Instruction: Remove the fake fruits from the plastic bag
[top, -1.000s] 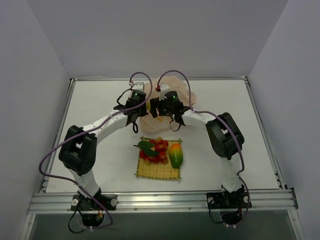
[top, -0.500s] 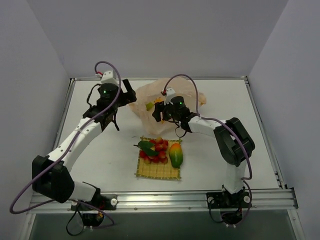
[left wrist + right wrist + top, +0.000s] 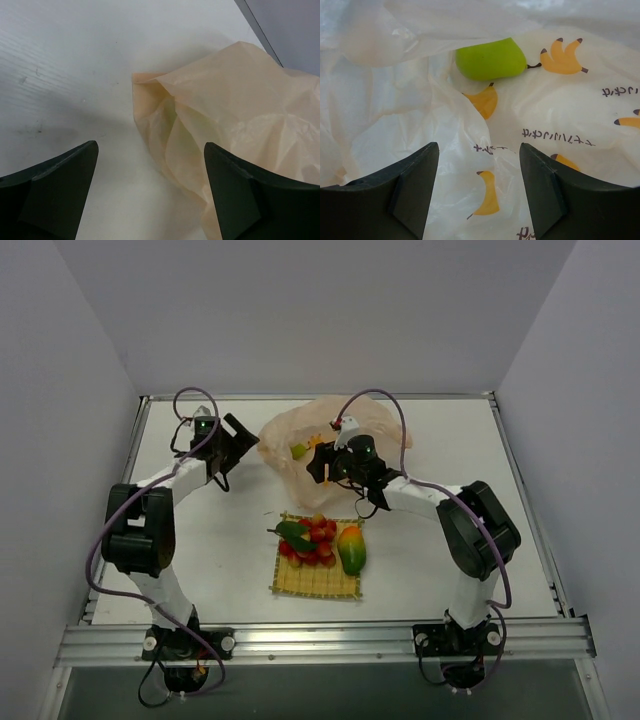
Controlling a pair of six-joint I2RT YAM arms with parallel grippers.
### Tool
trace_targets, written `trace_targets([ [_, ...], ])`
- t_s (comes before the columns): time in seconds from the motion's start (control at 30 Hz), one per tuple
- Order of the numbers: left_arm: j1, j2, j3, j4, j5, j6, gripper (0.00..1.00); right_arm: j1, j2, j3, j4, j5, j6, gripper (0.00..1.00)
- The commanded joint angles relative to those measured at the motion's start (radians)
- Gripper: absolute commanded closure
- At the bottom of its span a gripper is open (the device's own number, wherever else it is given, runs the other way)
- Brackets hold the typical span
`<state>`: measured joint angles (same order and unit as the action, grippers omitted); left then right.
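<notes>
The peach plastic bag (image 3: 340,430) lies crumpled at the back of the table. A green pear (image 3: 298,451) shows inside its left side, and in the right wrist view the pear (image 3: 491,59) rests on banana-printed plastic (image 3: 570,100) just ahead of my right gripper (image 3: 477,147). That right gripper (image 3: 315,462) is open, hovering over the bag. My left gripper (image 3: 242,438) is open beside the bag's left edge; the bag's corner (image 3: 165,120) reaches between its wide jaws (image 3: 150,146) without being held. Red berries (image 3: 314,540) and a mango (image 3: 351,550) sit on the mat.
The yellow woven mat (image 3: 300,584) lies in the middle front of the table. Grey walls stand close on three sides, and a metal rail (image 3: 320,638) runs along the near edge.
My left gripper has opened, let go of the bag and swung left to the bag's edge. The bag has spread out. My right gripper has shifted slightly right.
</notes>
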<state>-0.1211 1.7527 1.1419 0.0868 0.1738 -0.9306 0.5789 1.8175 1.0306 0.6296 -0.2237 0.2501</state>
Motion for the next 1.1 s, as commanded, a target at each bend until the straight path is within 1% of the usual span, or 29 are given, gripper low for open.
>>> trace_targets([
  [0.0, 0.018, 0.037, 0.087, 0.209, 0.108, -0.171, 0.11, 0.013, -0.05, -0.007, 0.047, 0.001, 0.012, 0.39],
  [0.03, 0.02, 0.051, 0.09, 0.232, 0.105, -0.189, 0.04, 0.013, -0.049, -0.007, 0.044, -0.002, 0.011, 0.39],
  [0.13, 0.02, 0.102, 0.091, 0.321, 0.095, -0.269, 0.01, 0.016, -0.047, -0.009, 0.041, -0.006, 0.011, 0.39],
  [0.17, 0.018, 0.129, 0.091, 0.355, 0.093, -0.313, 0.03, 0.021, -0.046, -0.009, 0.041, -0.008, 0.012, 0.39],
  [0.3, 0.015, 0.189, 0.073, 0.439, 0.063, -0.415, 0.04, 0.03, -0.052, -0.014, 0.042, -0.006, 0.015, 0.39],
  [0.37, 0.011, 0.227, 0.081, 0.471, 0.049, -0.451, 0.04, 0.035, -0.053, -0.015, 0.045, -0.005, 0.018, 0.39],
  [0.47, -0.005, 0.263, 0.108, 0.476, 0.05, -0.47, 0.01, 0.042, -0.057, -0.015, 0.048, 0.0, 0.02, 0.39],
  [0.5, -0.011, 0.268, 0.126, 0.478, 0.053, -0.47, 0.07, 0.042, -0.055, -0.015, 0.048, 0.003, 0.02, 0.39],
  [0.57, -0.017, 0.274, 0.14, 0.469, 0.056, -0.464, 0.14, 0.045, -0.058, -0.015, 0.048, 0.009, 0.021, 0.39],
  [0.6, -0.02, 0.275, 0.145, 0.464, 0.055, -0.461, 0.24, 0.045, -0.058, -0.015, 0.048, 0.009, 0.021, 0.39],
  [0.67, -0.02, 0.281, 0.15, 0.459, 0.055, -0.464, 0.41, 0.047, -0.061, -0.015, 0.05, 0.009, 0.025, 0.39],
  [0.7, -0.018, 0.284, 0.159, 0.459, 0.059, -0.465, 0.47, 0.048, -0.064, -0.018, 0.05, 0.009, 0.026, 0.39],
  [0.73, -0.018, 0.289, 0.166, 0.459, 0.064, -0.467, 0.58, 0.05, -0.072, -0.021, 0.053, 0.009, 0.028, 0.39],
  [0.8, -0.02, 0.301, 0.183, 0.456, 0.075, -0.464, 0.73, 0.052, -0.08, -0.029, 0.058, 0.014, 0.028, 0.39],
  [0.83, -0.022, 0.304, 0.203, 0.456, 0.082, -0.461, 0.9, 0.053, -0.092, -0.032, 0.058, 0.017, 0.028, 0.39],
  [0.87, -0.023, 0.307, 0.212, 0.449, 0.092, -0.447, 0.97, 0.052, -0.099, -0.036, 0.056, 0.021, 0.029, 0.39],
  [1.0, -0.028, 0.283, 0.257, 0.401, 0.131, -0.375, 0.98, 0.053, -0.138, -0.063, 0.056, 0.064, 0.026, 0.39],
  [1.07, -0.032, 0.266, 0.289, 0.381, 0.183, -0.341, 0.98, 0.055, -0.168, -0.082, 0.065, 0.086, 0.029, 0.39],
])
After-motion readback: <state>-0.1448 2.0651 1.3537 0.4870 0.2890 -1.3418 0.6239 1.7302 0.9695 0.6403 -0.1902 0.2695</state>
